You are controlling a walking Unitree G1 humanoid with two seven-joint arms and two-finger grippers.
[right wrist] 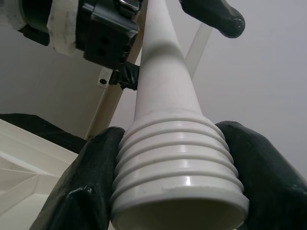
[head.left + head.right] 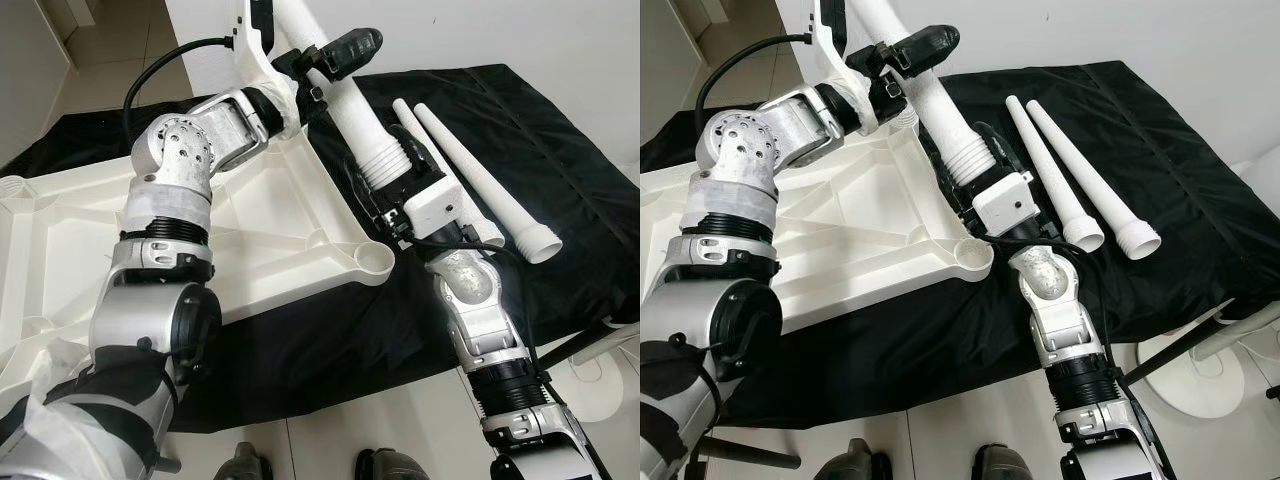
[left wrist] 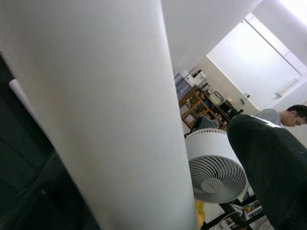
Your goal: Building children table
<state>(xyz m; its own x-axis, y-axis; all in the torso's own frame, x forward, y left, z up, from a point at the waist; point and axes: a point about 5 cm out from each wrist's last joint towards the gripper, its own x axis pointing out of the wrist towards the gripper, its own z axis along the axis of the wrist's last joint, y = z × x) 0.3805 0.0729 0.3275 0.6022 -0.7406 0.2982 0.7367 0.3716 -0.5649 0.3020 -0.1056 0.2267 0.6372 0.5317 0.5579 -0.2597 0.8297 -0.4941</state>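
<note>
Gripping white table leg (image 2: 352,118), right gripper (image 1: 175,191) jaws clamping threaded end, left gripper (image 2: 325,55) higher up

White wall (image 2: 1120,30), pale tiled floor (image 2: 100,40), white fan (image 3: 213,167), wooden shelves (image 3: 194,108) under bright ceiling light.

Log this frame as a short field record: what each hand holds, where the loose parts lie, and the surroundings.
held part: white tapered plastic table leg with a threaded end, raised over the cloth
right hand: shut on the leg's threaded end
left hand: open around the leg's narrower part, higher up
tabletop: white ribbed plastic tabletop, underside up, with a round corner socket
spare legs: two loose white tapered legs, side by side on the black cloth
surroundings: white fan and a person
</note>
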